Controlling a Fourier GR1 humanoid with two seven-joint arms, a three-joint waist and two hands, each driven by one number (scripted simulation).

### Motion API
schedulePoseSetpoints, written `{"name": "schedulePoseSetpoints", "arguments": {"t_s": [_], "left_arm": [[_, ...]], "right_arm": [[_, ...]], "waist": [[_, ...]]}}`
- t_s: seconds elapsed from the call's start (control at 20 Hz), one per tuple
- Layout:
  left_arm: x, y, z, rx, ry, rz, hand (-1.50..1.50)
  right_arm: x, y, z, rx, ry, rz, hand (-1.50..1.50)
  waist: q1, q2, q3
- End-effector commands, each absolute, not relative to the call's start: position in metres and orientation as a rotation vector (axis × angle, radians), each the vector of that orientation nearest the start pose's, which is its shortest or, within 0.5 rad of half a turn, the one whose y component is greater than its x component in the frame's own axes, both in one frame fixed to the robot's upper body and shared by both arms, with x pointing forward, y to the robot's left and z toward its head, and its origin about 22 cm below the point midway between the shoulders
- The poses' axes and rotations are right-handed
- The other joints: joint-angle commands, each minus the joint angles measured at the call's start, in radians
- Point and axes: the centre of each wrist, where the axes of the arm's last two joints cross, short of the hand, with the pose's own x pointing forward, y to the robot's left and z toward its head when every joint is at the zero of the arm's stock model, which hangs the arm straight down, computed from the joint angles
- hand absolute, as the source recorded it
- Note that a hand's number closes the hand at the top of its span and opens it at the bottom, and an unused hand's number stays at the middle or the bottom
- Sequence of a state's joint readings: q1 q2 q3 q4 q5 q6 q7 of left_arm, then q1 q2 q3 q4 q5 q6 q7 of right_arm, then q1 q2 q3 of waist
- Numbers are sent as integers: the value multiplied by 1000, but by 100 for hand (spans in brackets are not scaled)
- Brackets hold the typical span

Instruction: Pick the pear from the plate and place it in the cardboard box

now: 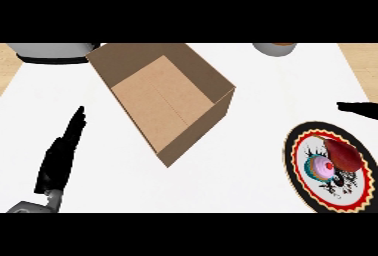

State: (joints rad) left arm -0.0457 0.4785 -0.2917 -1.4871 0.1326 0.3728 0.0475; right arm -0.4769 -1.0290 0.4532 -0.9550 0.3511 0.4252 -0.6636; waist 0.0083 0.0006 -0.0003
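Pear (343, 154) on plate (291, 160) by right edge, left hand (62, 152) and right hand (360, 109) fingers straight, empty, cardboard box (166, 100) well apart

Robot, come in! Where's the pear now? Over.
Left hand open, resting left of cardboard box. Right hand open, beyond the plate. Pear on plate, not grasped. Nothing between plate and box.

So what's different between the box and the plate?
The cardboard box is plain brown, straight-sided and empty; the plate is round, patterned, and holds the pear plus a pink round item. The box sits mid-counter, the plate at the right edge. Both rest on the white counter.
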Motion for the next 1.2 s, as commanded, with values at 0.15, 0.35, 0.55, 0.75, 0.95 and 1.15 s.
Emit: {"name": "schedulePoseSetpoints", "arguments": {"t_s": [0.15, 0.35, 0.55, 0.75, 0.95, 1.15], "left_arm": [[234, 292, 21, 361, -1454, -210, 0], [224, 296, -3, 398, -1449, -192, 0], [248, 277, 4, 394, -1450, -215, 0], [238, 284, 13, 380, -1442, -198, 0], [243, 311, 27, 367, -1452, -205, 0], [243, 291, 4, 384, -1447, -190, 0]], "right_arm": [[321, -437, 83, -314, -1134, 1547, -150], [311, -426, 75, -346, -1077, 1589, -150], [326, -423, 72, -365, -1072, 1559, -150], [319, -425, 79, -359, -1068, 1577, -150], [308, -429, 68, -348, -1084, 1576, -150], [315, -443, 50, -361, -1085, 1564, -150]], "waist": [[4, 0, 1], [-3, -1, 0], [-3, 1, 0], [-6, -1, 0], [-7, -2, 0], [0, 1, 1]]}}
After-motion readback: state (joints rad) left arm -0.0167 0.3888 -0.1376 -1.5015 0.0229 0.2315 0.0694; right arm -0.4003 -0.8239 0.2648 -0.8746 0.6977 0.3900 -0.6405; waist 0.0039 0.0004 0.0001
